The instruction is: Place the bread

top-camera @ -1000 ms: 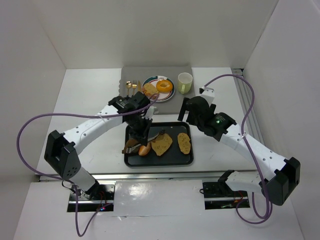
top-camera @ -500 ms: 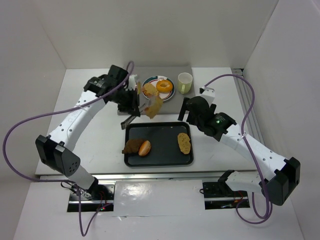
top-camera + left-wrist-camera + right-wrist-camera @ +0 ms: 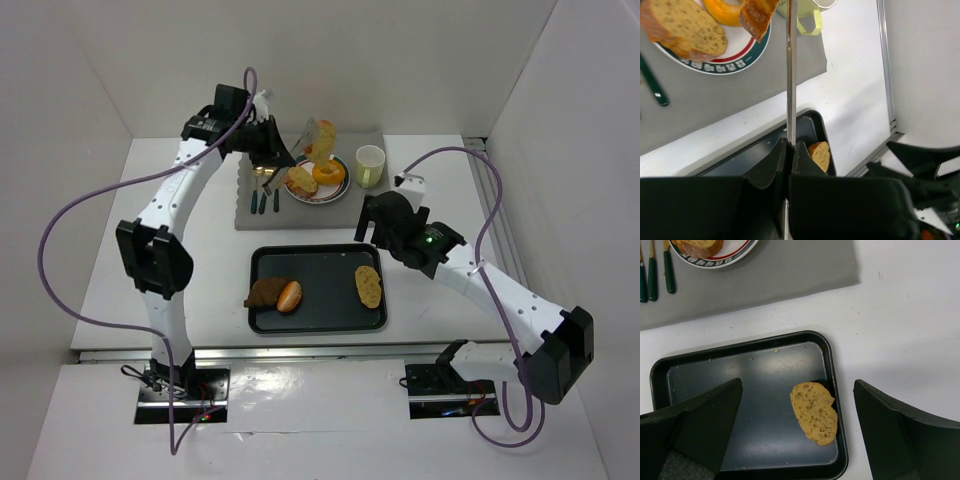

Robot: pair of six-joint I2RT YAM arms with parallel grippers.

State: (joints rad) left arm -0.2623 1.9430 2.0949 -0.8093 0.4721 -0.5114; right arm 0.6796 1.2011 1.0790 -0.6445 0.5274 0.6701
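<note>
My left gripper (image 3: 790,150), clamped on a thin metal utensil (image 3: 791,80), carries the bread slice (image 3: 757,14) above the plate (image 3: 725,64); light and crumbly, it likely wants a gentle hold by the crust; my right gripper (image 3: 797,385) is spread wide.

Tray (image 3: 325,290) was black; mat (image 3: 300,215) grey; plate (image 3: 715,66) white w/ red & green rim bands; mug (image 3: 370,165) pale yellow; bread slice (image 3: 757,12) golden-brown; metal tool (image 3: 791,75) silvery.
</note>
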